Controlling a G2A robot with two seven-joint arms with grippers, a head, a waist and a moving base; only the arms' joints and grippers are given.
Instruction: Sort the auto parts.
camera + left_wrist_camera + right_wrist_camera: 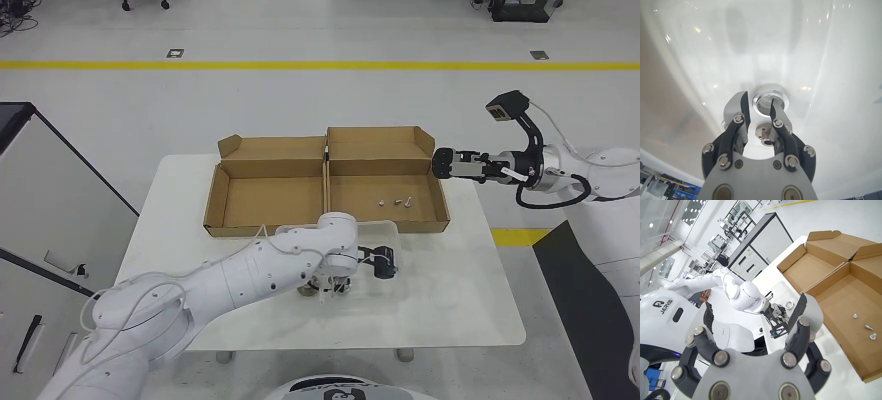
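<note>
My left gripper (759,96) is open low inside a white tray (810,56). One finger is inside a shiny metal ring (761,110) and the other is outside its wall. A small flanged hub (762,135) lies between the fingers, nearer the palm. The ring (789,304) also appears in the right wrist view, beside the left gripper (779,315). My right gripper (437,163) is open and holds nothing, hovering at the right edge of the right cardboard box (360,195). Three small bolts (395,201) lie in that box.
The left cardboard box (265,200) holds nothing and touches the right one at the back of the white table (460,290). The tray (395,228) sits just in front of the boxes. A grey cabinet (50,200) stands left of the table.
</note>
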